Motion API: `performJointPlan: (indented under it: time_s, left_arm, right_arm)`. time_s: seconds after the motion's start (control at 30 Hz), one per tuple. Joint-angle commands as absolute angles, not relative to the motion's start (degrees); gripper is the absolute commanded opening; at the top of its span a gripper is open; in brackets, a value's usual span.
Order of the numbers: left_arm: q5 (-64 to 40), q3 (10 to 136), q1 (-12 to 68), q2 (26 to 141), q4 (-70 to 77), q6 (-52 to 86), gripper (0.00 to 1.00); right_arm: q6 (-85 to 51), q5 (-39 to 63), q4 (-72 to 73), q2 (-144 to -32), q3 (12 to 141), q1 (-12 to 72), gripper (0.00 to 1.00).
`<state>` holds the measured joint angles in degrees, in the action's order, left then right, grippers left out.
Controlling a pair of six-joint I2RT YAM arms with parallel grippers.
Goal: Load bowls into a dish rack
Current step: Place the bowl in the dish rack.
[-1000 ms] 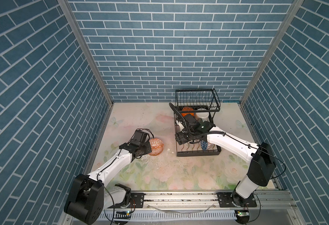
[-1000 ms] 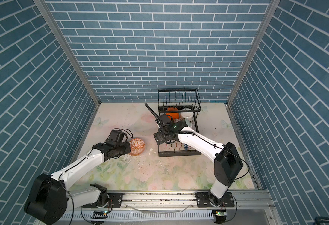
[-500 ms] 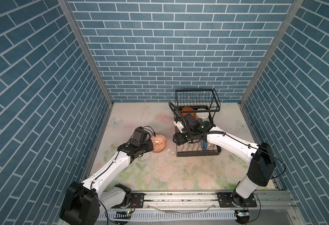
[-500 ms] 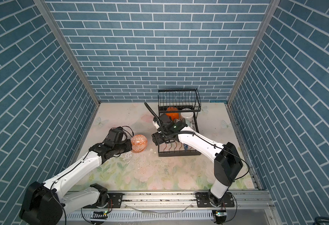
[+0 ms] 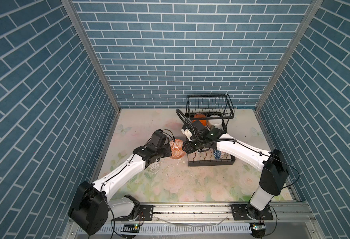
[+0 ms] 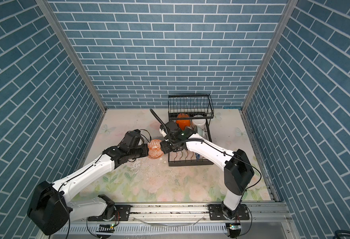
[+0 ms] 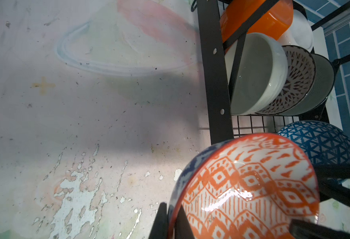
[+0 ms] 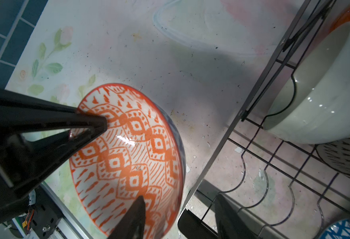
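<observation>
A: What do the top views give?

B: In both top views the orange-and-white patterned ceramic bowl (image 5: 177, 149) (image 6: 155, 151) stands on edge just beside the left side of the black wire dish rack (image 5: 211, 164), between the two arms. The left gripper (image 5: 169, 152) meets it from one side, the right gripper (image 5: 185, 147) from the other. From up there I cannot tell whether its lower edge touches the floral table mat (image 5: 170, 182).

A: And inside the rack?

B: A plain orange bowl (image 5: 200, 122) and a white bowl (image 5: 215, 123) sit under the raised basket. A blue-and-white triangle-patterned bowl (image 5: 217, 154) sits in the lower tray.

A: The left wrist view?

B: The left gripper (image 7: 171, 209) has its fingers pressed together on the patterned bowl's rim, one inside and one outside. Behind it, a pale mint bowl (image 7: 256, 78) leans against a brown-patterned bowl (image 7: 298, 82) in the slots.

A: The right wrist view?

B: The right gripper (image 8: 179, 198) has its jaws spread astride the opposite rim. One finger is over the bowl's inside and one is outside by the rack's frame — the outer one stands clear of the rim, so nothing is clamped there.
</observation>
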<state>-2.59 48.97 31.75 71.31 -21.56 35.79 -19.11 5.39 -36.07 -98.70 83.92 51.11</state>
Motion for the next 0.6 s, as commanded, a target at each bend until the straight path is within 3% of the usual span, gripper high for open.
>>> performJointPlan:
  time_s: [0.0,0.57]
  left_arm:
    - [-1.6,51.8,32.8,71.9,-20.0,36.0,0.00]
    - [1.2,52.8,36.7,72.9,-20.0,36.8,0.00]
  right_arm:
    - [-20.3,2.3,-37.9,-99.2,86.7,51.4,0.49]
    - [-20.9,-5.5,-40.6,-101.0,88.2,51.3,0.16]
